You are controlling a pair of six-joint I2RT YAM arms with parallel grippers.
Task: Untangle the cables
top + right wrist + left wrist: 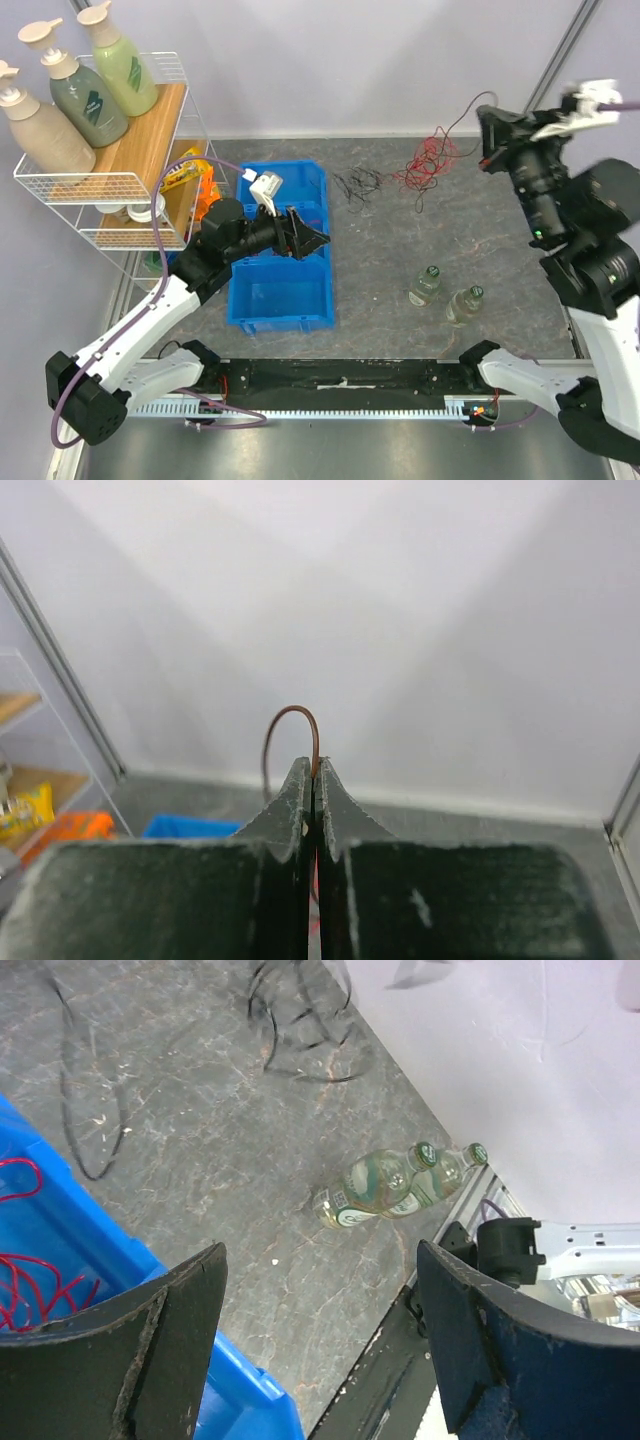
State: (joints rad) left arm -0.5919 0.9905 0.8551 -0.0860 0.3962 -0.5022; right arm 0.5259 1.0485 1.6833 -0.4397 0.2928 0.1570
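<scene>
Here, a red strand in the right pincer

On the grey worktop you see a blue bin. Your left pincer hangs above it, released, fingers spread wide. Your right pincer, high at the far right, is clenched on one red strand running down to the red cables tangled near the back wall. Black cables lie just beside them; further red loops lie inside the bin.

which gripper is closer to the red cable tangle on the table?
Right. The right gripper, raised just right of the red cable tangle, is shut on a strand running from it. The left gripper hangs open over the blue bin, well to its left.
</scene>
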